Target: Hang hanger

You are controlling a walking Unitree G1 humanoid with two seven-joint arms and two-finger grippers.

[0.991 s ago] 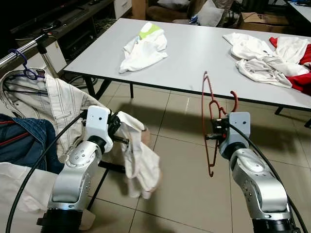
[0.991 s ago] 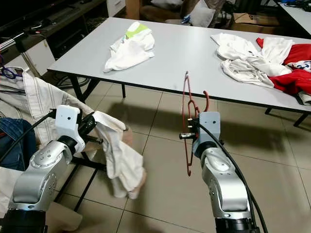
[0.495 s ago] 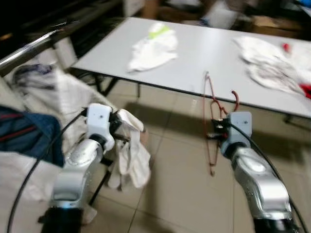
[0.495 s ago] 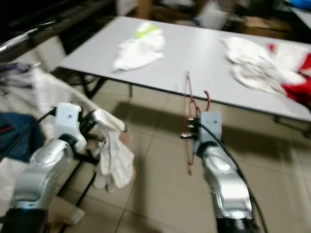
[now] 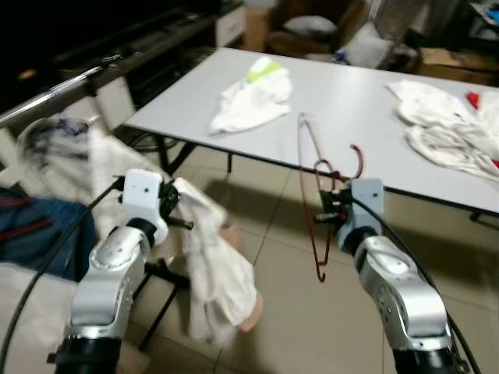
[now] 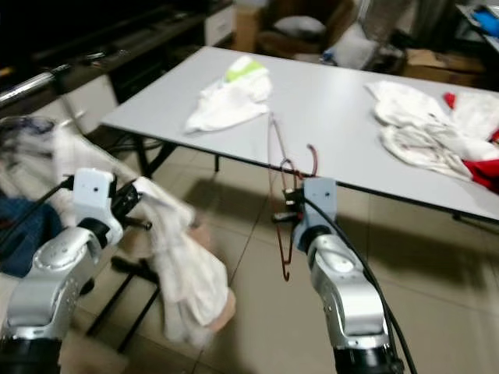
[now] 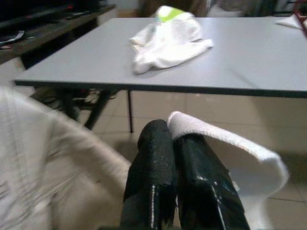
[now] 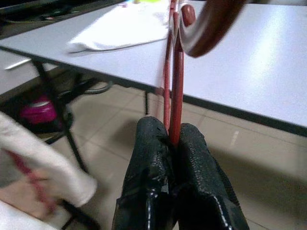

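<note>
Right gripper [image 8: 175, 136], jaws pinched on red hanger [image 5: 312, 195], held upright above floor [image 5: 288, 312], just before grey tabletop [image 5: 343, 93] edge. Left gripper [image 7: 173, 139], jaws pressed together on white garment [image 5: 218, 273], hanging beside clothes rack [image 5: 54, 93]. White shirt [image 5: 253, 97] and heaped clothes [image 5: 444, 128] on tabletop.

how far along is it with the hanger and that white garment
Done: both pick-ups. The right gripper is shut on the red hanger, held upright over the floor beside the grey table. The left gripper is shut on the white garment, which dangles free. Left: getting the garment onto the hanger and hanging it on the clothes rail at the robot's left.
</note>
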